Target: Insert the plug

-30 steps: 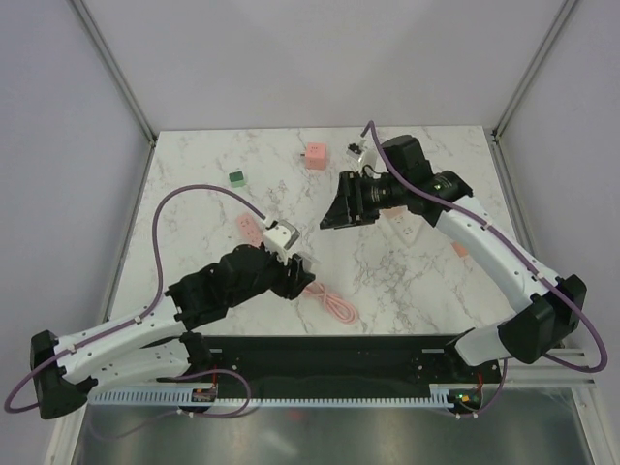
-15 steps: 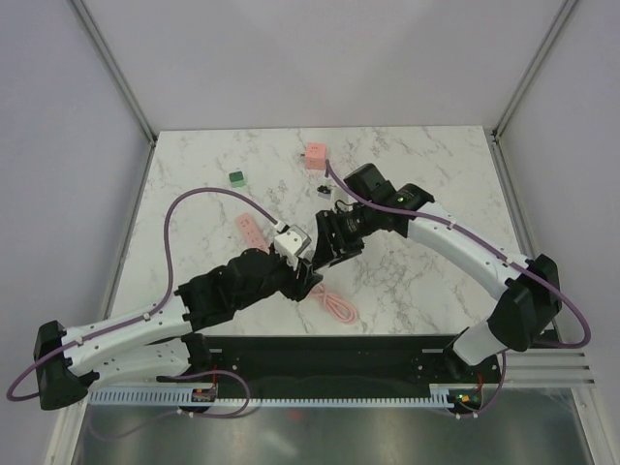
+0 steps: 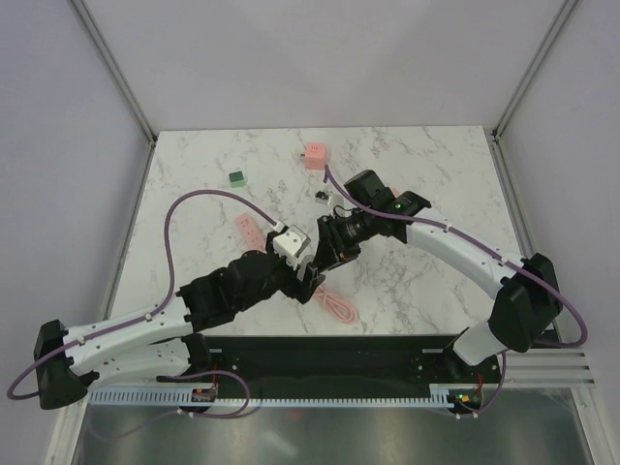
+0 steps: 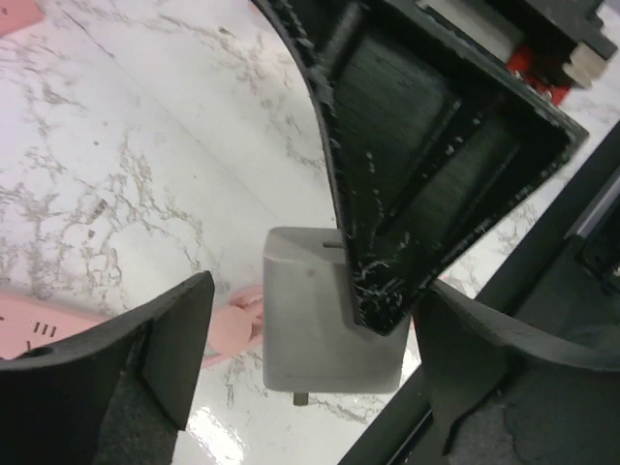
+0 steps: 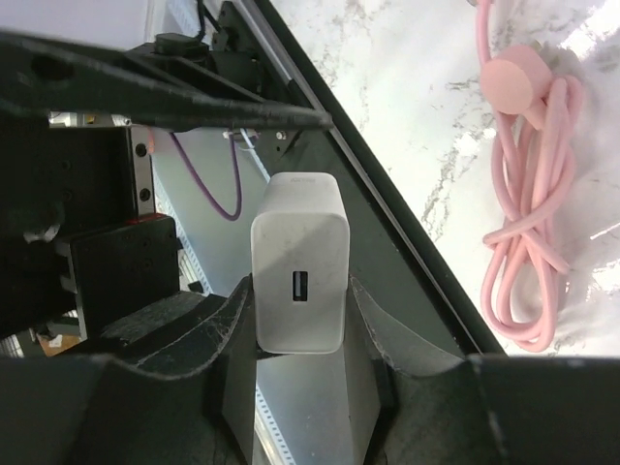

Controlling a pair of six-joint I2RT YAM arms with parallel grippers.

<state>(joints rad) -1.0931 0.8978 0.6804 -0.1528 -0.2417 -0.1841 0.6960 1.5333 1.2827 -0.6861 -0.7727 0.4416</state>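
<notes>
A white USB charger plug (image 5: 298, 276) is clamped between my right gripper's (image 5: 300, 320) fingers, its USB port facing the wrist camera. In the left wrist view the same plug (image 4: 325, 320) hangs above the table, with a metal prong at its lower edge. My left gripper (image 4: 325, 373) is open, with one finger on each side of the plug and not touching it. In the top view the two grippers meet at the table's middle, right (image 3: 321, 258) just above left (image 3: 309, 278). A pink power strip (image 3: 249, 229) lies partly hidden under the left arm.
A coiled pink cable (image 3: 337, 306) lies on the marble just right of the left gripper and shows in the right wrist view (image 5: 528, 203). A pink cube (image 3: 315, 157), a green cube (image 3: 235, 178) and a small black-and-white piece (image 3: 325, 197) lie further back.
My right arm has swung from the back right down to the left gripper and taken the white plug from it. The left gripper has shifted slightly right, and now brackets the plug.
</notes>
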